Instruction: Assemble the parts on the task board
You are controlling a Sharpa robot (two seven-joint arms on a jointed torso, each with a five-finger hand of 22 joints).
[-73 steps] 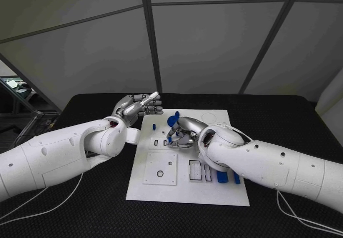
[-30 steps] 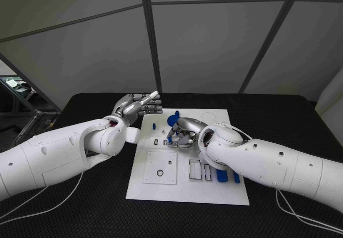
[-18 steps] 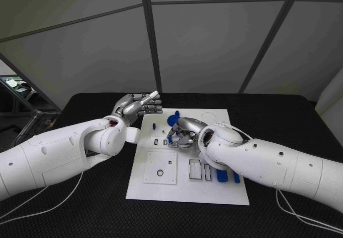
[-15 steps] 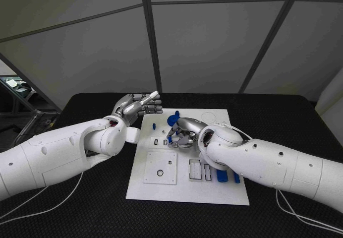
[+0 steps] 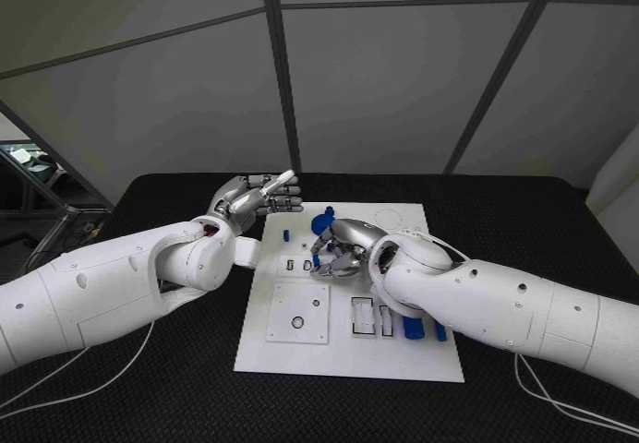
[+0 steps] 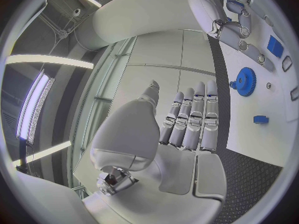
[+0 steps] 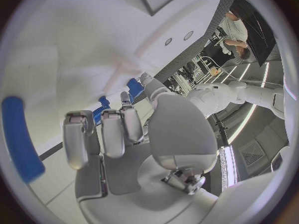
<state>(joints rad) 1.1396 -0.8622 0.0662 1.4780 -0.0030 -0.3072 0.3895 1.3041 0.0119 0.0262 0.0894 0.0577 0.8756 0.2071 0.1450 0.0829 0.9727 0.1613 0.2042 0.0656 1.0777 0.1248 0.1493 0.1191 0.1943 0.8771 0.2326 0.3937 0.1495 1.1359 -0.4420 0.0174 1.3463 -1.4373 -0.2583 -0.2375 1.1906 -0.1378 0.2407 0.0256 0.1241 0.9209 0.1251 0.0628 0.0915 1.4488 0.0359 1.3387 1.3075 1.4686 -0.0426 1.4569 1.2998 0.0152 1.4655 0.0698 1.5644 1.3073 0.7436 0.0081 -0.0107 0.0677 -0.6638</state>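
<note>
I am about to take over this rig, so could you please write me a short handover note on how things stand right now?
Left hand: raised over the table beside the task board's far left corner, fingers straight, holding nothing.
Right hand: low over the board's middle, fingers curled around a small blue part; whether it truly grips it I cannot tell.
Parts: blue gear stands near the far edge, a small blue block to its left, blue pieces lie near the right edge.
Done: hard to judge. Left: several slots look unfilled.

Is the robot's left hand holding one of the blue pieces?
No: the left hand is raised beside the task board, its fingers straight with nothing in them.
</note>
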